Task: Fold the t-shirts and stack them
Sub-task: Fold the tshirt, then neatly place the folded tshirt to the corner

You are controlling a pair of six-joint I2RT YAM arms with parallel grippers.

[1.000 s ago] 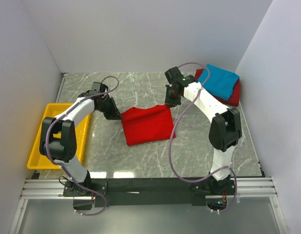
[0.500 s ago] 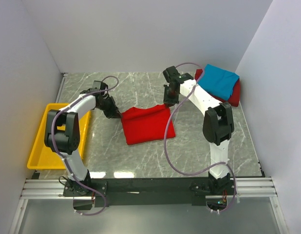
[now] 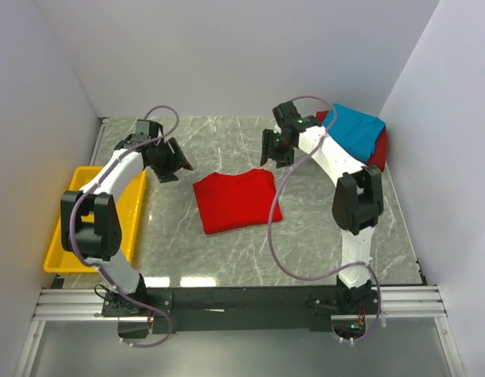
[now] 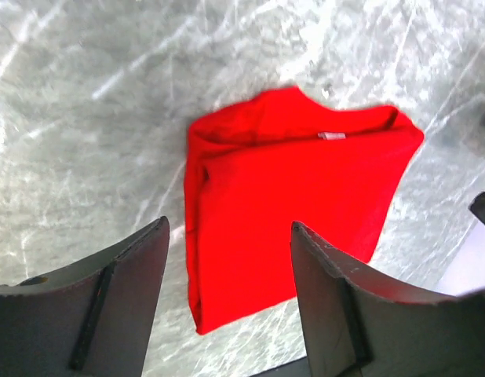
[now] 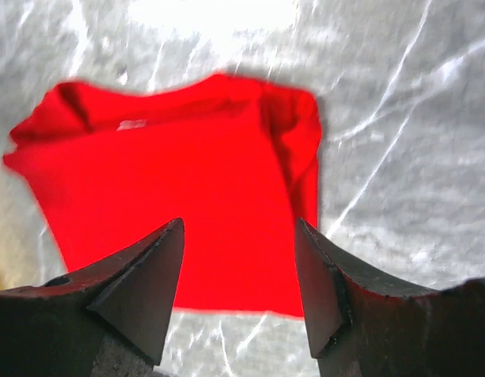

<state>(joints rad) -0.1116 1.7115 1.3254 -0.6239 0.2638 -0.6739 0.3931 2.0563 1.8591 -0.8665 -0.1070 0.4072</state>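
Jaws agape and empty, left gripper [image 3: 172, 162] and right gripper [image 3: 271, 150] flank bright red t-shirt [image 3: 236, 201], its long axis pincer-to-pincer, right marginally nearer

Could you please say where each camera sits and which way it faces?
Top external: above, behind the bases, looking down at the table; left arm, right arm show.
Left wrist: on that wrist, looking down past the open left end effector at the bright red t-shirt.
Right wrist: likewise, past the open right end effector.
Shared: all show that t-shirt.
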